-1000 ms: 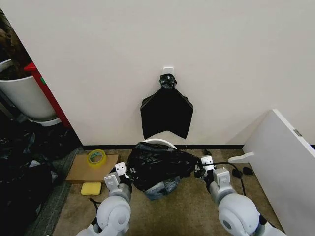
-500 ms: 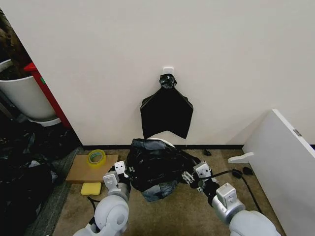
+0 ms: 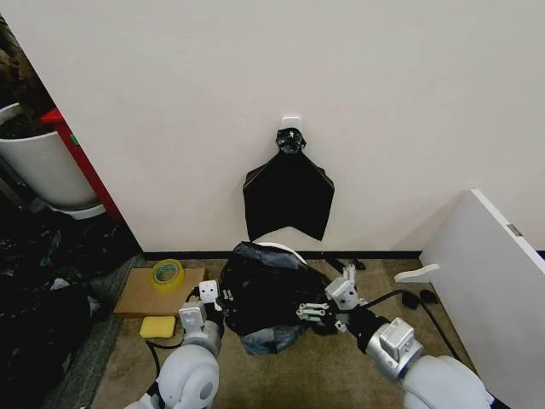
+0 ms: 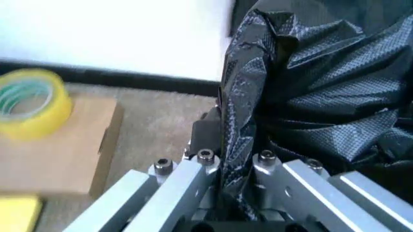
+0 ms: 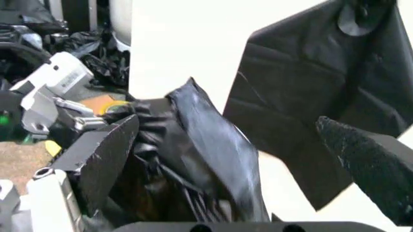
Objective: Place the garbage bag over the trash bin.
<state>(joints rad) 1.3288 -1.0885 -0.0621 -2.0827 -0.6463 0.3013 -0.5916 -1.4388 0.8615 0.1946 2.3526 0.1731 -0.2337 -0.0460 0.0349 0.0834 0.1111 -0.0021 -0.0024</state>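
Observation:
The black garbage bag (image 3: 266, 290) is draped over the trash bin, whose white rim (image 3: 278, 247) peeks out at the back by the wall. My left gripper (image 3: 212, 299) is at the bag's left side, shut on a fold of the garbage bag (image 4: 240, 121). My right gripper (image 3: 315, 310) is at the bag's right front side. In the right wrist view its fingers (image 5: 103, 154) stand wide open, with the bunched garbage bag (image 5: 206, 145) ahead of them and nothing clamped.
A flat black bundle of bags (image 3: 288, 194) hangs from a wall hook above the bin. A yellow tape roll (image 3: 167, 273) lies on cardboard (image 3: 136, 298) at the left, beside a yellow sponge (image 3: 157, 326). A white panel (image 3: 490, 281) leans at the right. A large white tub (image 3: 43, 166) stands far left.
My right gripper has swung left from the bag's right edge to its front right side. The bag has bunched up narrower. My left gripper has held its place.

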